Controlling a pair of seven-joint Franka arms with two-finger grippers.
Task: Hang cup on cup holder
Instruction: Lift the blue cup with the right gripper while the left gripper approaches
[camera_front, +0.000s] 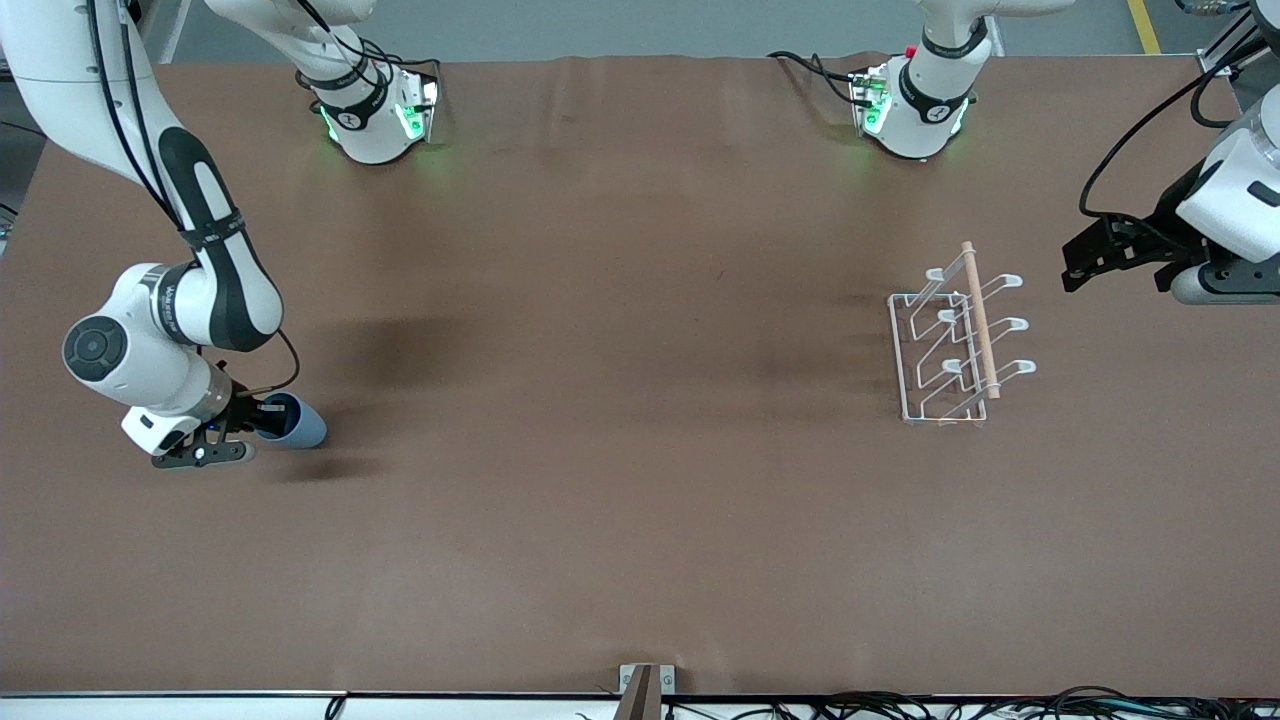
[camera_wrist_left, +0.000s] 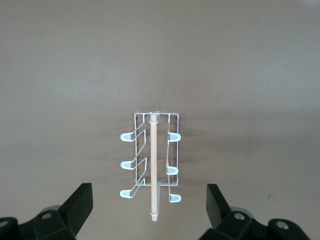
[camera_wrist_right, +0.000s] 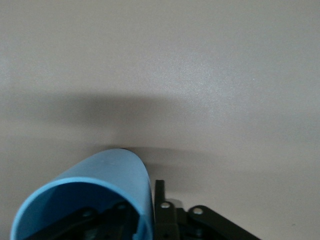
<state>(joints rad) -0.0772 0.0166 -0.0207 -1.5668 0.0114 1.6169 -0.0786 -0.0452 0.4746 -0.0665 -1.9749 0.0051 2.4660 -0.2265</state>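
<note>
The light-blue cup (camera_front: 297, 423) is upright in my right gripper (camera_front: 246, 424), low over the table at the right arm's end. In the right wrist view the gripper (camera_wrist_right: 148, 212) is shut on the cup's (camera_wrist_right: 107, 172) rim, one finger inside and one outside. The white wire cup holder (camera_front: 955, 342) with its wooden rod stands on the table toward the left arm's end. My left gripper (camera_front: 1078, 266) hovers beside it, open and empty. The left wrist view shows the cup holder (camera_wrist_left: 152, 159) between the spread fingers (camera_wrist_left: 79, 204).
The brown table (camera_front: 620, 400) stretches wide between the cup and the cup holder. Both arm bases stand along its edge farthest from the front camera. A small bracket (camera_front: 645, 685) sits at the nearest edge.
</note>
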